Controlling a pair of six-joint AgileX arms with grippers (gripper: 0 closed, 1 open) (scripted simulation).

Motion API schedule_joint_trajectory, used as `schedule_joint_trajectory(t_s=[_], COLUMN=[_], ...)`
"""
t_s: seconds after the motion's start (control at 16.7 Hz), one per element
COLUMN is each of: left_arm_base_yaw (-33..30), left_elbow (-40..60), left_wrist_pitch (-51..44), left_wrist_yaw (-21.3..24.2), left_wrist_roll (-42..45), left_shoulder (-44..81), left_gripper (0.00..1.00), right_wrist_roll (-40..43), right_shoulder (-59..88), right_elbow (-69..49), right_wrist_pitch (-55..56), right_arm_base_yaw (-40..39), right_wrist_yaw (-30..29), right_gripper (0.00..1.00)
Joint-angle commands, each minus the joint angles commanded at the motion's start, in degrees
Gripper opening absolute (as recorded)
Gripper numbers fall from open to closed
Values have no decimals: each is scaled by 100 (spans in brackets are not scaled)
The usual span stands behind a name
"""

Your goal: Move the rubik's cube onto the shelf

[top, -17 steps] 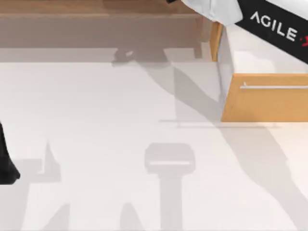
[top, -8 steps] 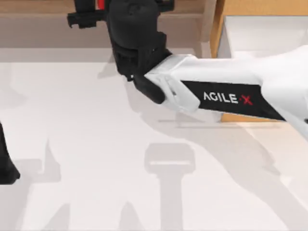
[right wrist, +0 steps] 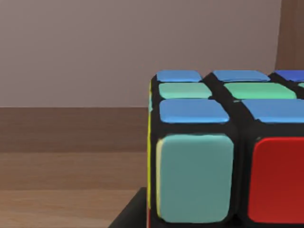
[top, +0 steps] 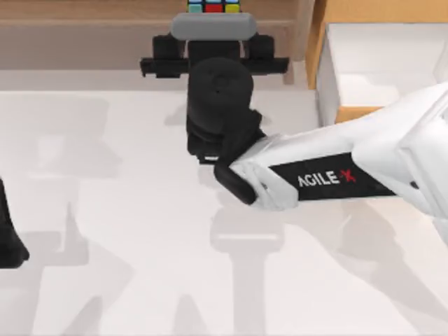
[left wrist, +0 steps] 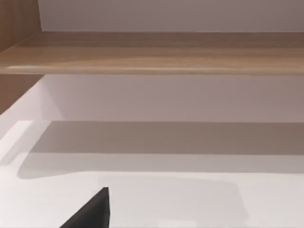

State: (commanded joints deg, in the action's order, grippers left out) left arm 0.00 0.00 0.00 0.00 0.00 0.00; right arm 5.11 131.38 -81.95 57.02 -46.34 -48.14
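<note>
The right arm [top: 329, 178] reaches in from the top view's right side across the white worktop [top: 126, 231] toward the far edge, where the shelf [top: 84, 14] runs along the back. Its hand [top: 213, 52] sits at the shelf's front edge, with the rubik's cube [top: 213, 6] just beyond it over the tan board; blue, red and green stickers show at the very top of the frame. Whether the fingers are pinching the cube or spread beside it cannot be told from above. In the right wrist view the rubik's cube [right wrist: 228, 152] looms close, with wooden shelf surface [right wrist: 61, 175] beneath and behind it. To the right of the shelf stands an orange-wood drawer cabinet [top: 378, 56], its drawer open. The left arm [top: 10, 234] stays parked at the left edge of the worktop, and its wrist view looks at the shelf board [left wrist: 152, 54].
</note>
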Motion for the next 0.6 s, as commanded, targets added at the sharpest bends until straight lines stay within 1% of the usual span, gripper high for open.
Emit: schedule_joint_trajectory(t_s=[0.36, 0.6], left_arm_base_yaw=[0, 0], left_elbow=[0, 0], left_wrist_pitch=[0, 0], left_wrist_yaw=[0, 0], left_wrist_roll=[0, 0], left_shoulder=[0, 0], left_gripper=[100, 100], right_wrist_roll=[-11, 100], right_shoulder=[-7, 200], right_elbow=[-25, -557], right_wrist_pitch=[-11, 20], right_arm_base_yaw=[1, 162], right_wrist_yaw=[15, 242], right_gripper=[0, 0])
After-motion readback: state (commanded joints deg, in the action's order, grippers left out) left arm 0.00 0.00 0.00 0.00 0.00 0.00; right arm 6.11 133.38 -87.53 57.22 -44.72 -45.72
